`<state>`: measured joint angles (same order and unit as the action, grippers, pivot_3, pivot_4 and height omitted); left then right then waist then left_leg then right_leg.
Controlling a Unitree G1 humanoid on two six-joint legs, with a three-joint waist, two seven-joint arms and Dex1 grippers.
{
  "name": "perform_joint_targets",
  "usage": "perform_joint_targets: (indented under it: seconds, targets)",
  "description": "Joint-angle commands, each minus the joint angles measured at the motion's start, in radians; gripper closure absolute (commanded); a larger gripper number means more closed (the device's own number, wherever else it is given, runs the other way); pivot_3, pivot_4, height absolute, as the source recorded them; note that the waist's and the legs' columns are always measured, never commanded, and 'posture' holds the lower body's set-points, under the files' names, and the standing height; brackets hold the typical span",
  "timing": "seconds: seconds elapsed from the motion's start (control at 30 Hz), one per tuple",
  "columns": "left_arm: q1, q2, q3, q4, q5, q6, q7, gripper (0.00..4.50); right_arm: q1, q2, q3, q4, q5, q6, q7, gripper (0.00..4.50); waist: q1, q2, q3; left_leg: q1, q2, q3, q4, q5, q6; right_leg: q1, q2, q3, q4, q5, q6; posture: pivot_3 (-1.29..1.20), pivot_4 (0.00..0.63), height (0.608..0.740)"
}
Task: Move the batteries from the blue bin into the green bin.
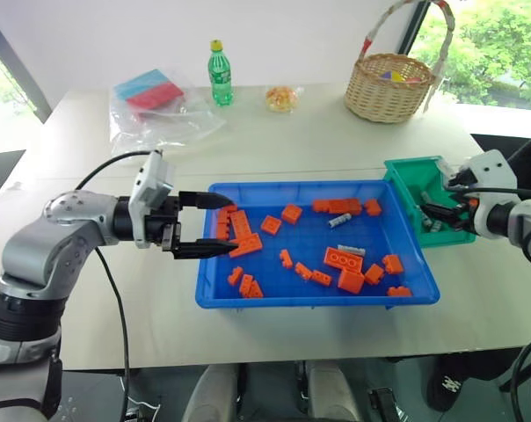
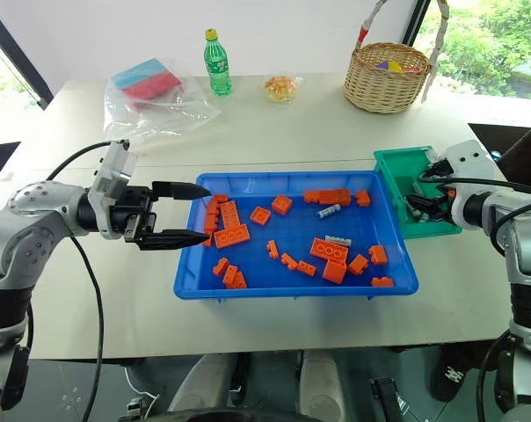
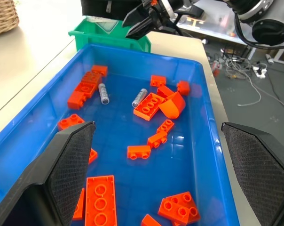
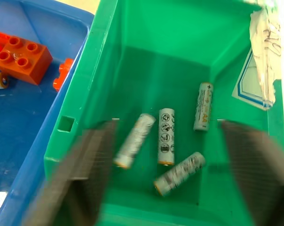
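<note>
The left pincer (image 1: pixel 202 225) hangs spread and empty at the blue bin (image 1: pixel 248 297)'s left rim, just above the orange bricks (image 1: pixel 241 230) there. Two batteries (image 1: pixel 339 221) remain in the bin, right of centre, one toward the far wall and one (image 1: pixel 352 251) nearer, touching a large brick; both appear free on top, but bricks lie close alongside, so the next pick likely calls for a descent square over the cylinder with the fingers straddling it across its width. The green bin (image 1: pixel 404 172) touches the blue bin's right far corner and holds four batteries (image 4: pixel 166 136) on its floor. The right pincer (image 1: pixel 434 214) stands spread and empty over that bin; judged complete, this drop needs only a clean lift clear of the tall walls. On the far worktop (image 1: pixel 318 141) stand a plastic bag (image 1: pixel 156 110), a green bottle (image 1: pixel 219 75) and a wicker basket (image 1: pixel 390 86), well apart from the work.
</note>
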<state>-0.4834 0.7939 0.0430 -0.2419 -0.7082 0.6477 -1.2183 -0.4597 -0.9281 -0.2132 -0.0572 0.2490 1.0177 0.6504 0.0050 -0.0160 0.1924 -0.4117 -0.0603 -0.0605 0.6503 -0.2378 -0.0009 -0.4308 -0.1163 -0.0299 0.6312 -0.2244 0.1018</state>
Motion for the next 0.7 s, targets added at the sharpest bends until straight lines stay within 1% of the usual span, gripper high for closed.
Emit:
perform_joint_targets:
  seconds: [0.03, 0.13, 0.23, 0.37, 0.53, 0.7]
  targets:
    - [-0.023, 0.001, 0.008, -0.009, -0.003, -0.009, -0.002, 0.0, -0.107, -0.045, 0.025, -0.025, 0.01, -0.118, 0.07, 0.53, -0.004, 0.001, 0.0, 0.0, 0.0, 0.0, 0.0, 0.0, 0.0, 0.0, 0.0, 0.0, 0.0, 0.0, 0.0, 0.0, 0.15, 0.693]
    - [-0.029, -0.001, 0.005, -0.007, -0.002, -0.008, -0.001, 0.0, -0.185, -0.04, 0.091, -0.03, 0.041, -0.188, 0.173, 0.53, -0.015, 0.001, 0.001, 0.0, 0.0, 0.0, 0.0, 0.0, 0.0, 0.0, 0.001, 0.0, 0.0, 0.0, 0.001, 0.0, 0.15, 0.693]
    - [-0.038, -0.003, 0.002, -0.006, 0.0, -0.006, 0.002, 0.0, -0.228, -0.039, 0.176, -0.024, 0.05, -0.235, 0.28, 0.53, -0.017, 0.001, 0.001, 0.0, 0.0, -0.001, 0.0, 0.0, 0.0, 0.0, 0.001, 0.0, 0.0, 0.001, 0.001, 0.0, 0.15, 0.693]
    - [-0.049, -0.004, 0.008, -0.013, -0.003, 0.001, 0.013, 0.0, -0.177, -0.081, 0.286, -0.054, 0.014, -0.344, 0.412, 0.53, -0.013, 0.001, 0.001, 0.0, 0.0, -0.001, 0.0, 0.0, 0.0, 0.0, 0.001, 0.0, 0.0, 0.001, 0.002, 0.0, 0.15, 0.693]
    - [-0.038, 0.004, 0.018, -0.027, -0.011, 0.008, 0.023, 0.0, -0.092, -0.108, 0.33, -0.016, -0.052, -0.502, 0.462, 0.53, -0.014, 0.0, 0.001, 0.0, 0.0, 0.0, 0.0, 0.0, 0.0, 0.0, -0.001, 0.0, -0.001, 0.001, 0.002, 0.0, 0.15, 0.693]
    - [-0.023, 0.007, 0.03, -0.043, -0.02, 0.017, 0.038, 0.0, -0.032, -0.09, 0.331, 0.028, -0.094, -0.573, 0.454, 0.53, -0.016, 0.001, 0.001, 0.0, 0.0, 0.0, 0.001, 0.0, 0.0, 0.0, 0.0, 0.0, 0.0, 0.001, 0.002, 0.0, 0.15, 0.693]
